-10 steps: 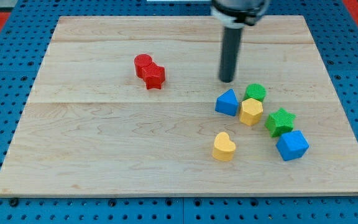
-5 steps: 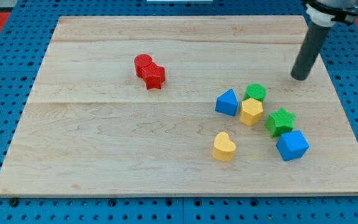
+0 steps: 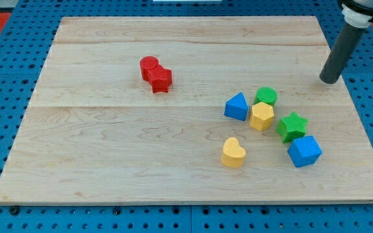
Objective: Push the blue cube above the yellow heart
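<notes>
my tip (image 3: 329, 80) is at the right side of the wooden board (image 3: 109, 155), near its right edge, and the top of the rod is cut off by the upper right corner of the frame. it has no claws to open or close, and it touches no block. the blue cube (image 3: 304, 151) sits in the lower right, well below my tip, touching the green star (image 3: 292, 125) just above it. the yellow heart (image 3: 233, 153) lies to the left of the cube, apart from it. a yellow block (image 3: 261, 116) sits between a blue block (image 3: 236, 106) and the star, partly hiding a green block (image 3: 266, 96) behind it. two red blocks (image 3: 155, 74) touch at the upper left; their shapes are hard to tell.
</notes>
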